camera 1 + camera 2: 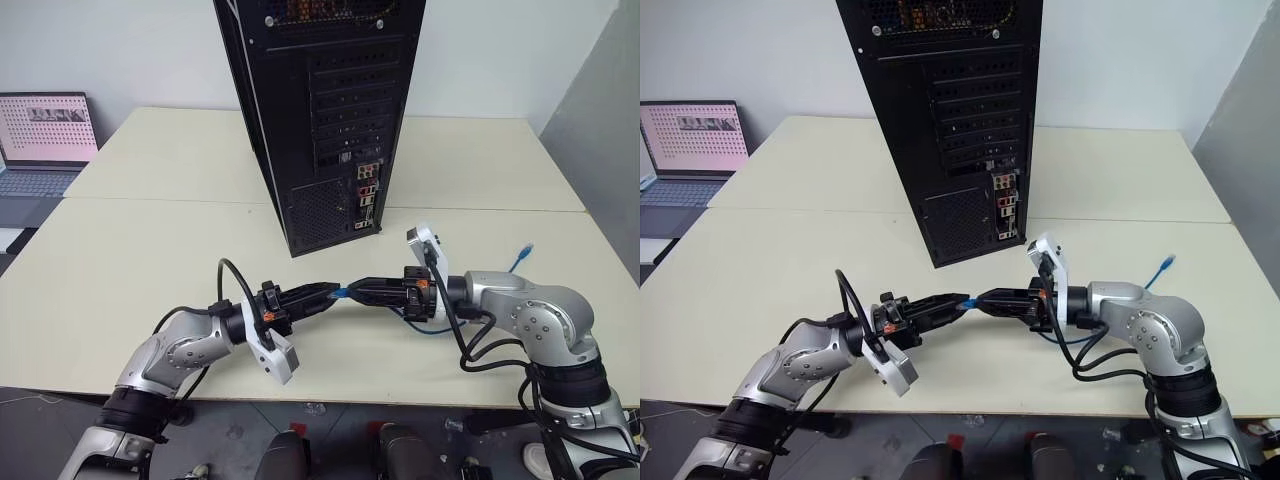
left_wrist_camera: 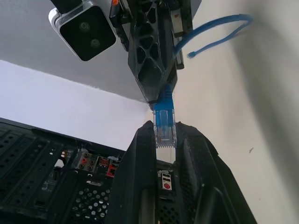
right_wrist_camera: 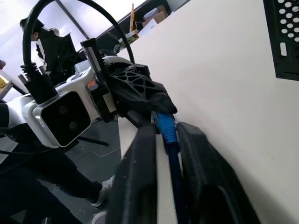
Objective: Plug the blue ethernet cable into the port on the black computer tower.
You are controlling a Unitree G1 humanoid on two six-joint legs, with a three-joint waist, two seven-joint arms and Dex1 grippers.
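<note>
The blue ethernet cable (image 1: 343, 293) is held above the near part of the surface (image 1: 120, 270), its clear plug pinched in the closed left claw (image 2: 164, 140), while the right claw (image 1: 352, 291) — fingers set close around the cord just behind the plug, though a firm grip cannot be confirmed — meets it tip to tip. The far end of the cable lies at the right. The black computer tower (image 1: 330, 110) stands beyond, and the port among its lower sockets cannot be picked out. A slip during this handover could twist the plug — misaligning it for insertion.
</note>
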